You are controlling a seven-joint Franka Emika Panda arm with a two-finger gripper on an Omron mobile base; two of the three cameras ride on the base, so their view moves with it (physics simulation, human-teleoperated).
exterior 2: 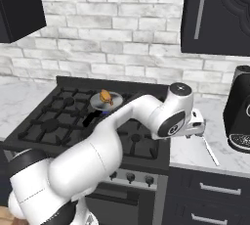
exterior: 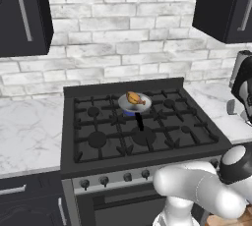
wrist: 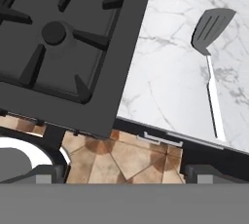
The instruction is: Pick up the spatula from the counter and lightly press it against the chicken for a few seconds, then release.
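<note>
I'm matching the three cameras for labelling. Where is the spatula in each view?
Left base view: the spatula is likely the grey shape on the counter at the right edge.
Right base view: lower right, its white handle lies on the counter right of the stove.
Hand view: upper right, head up, handle running down.
Shared landmark: the stove's right edge.

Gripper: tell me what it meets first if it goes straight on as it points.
The gripper would probably meet the counter, between stove and spatula; depth unclear.
</note>
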